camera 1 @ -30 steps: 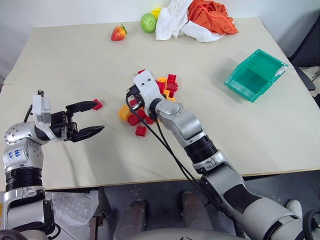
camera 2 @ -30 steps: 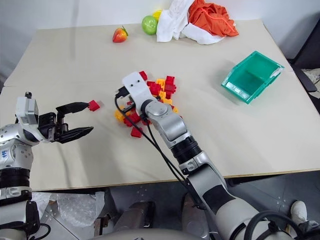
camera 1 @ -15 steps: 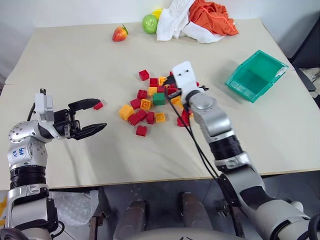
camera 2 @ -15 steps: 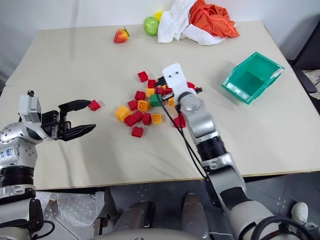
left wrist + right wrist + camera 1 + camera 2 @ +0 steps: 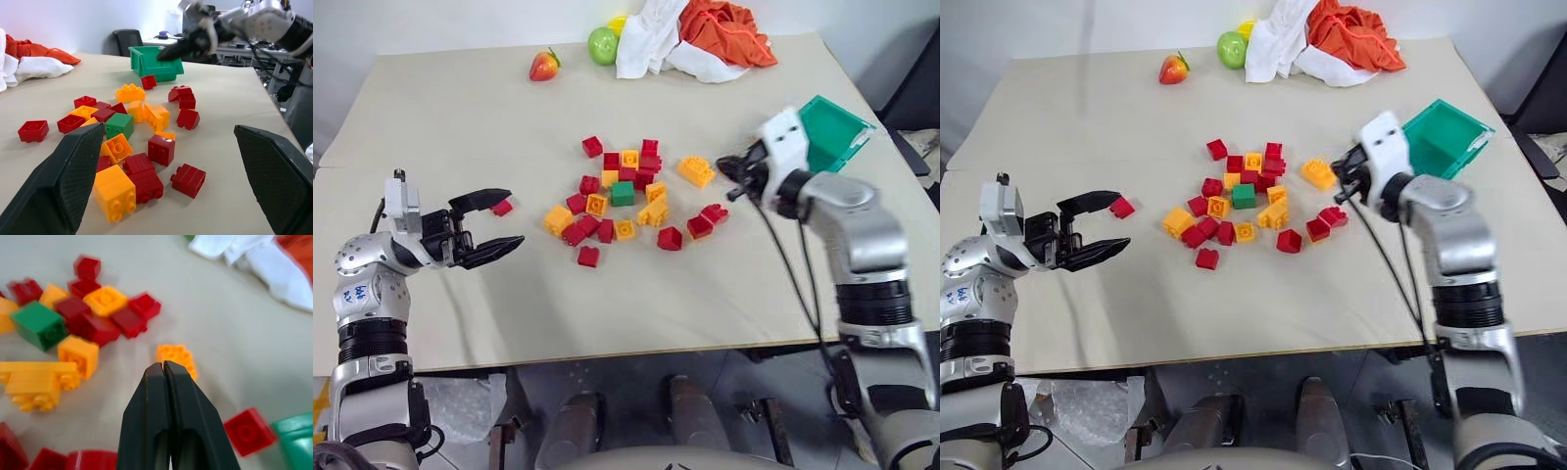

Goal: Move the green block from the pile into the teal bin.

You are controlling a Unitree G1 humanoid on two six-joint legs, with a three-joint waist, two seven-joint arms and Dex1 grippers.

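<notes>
No readable branding on anything; blue handwriting on the left arm's shoulder housing is too small to make out. Teal bin (image 5: 1442, 137) sits at the table's right side, tilted, partly behind the right arm, nothing visible inside. Green block (image 5: 623, 193) is on the table (image 5: 460, 117) in the middle of the pile (image 5: 626, 201), touching red and orange bricks, well apart from the bin. Right gripper (image 5: 732, 176) is between pile and bin, fingers pressed together, holding nothing. Left gripper (image 5: 494, 221) is off to the pile's left, jaws spread wide, empty; a lone red brick (image 5: 502, 207) lies just beyond its upper finger.
</notes>
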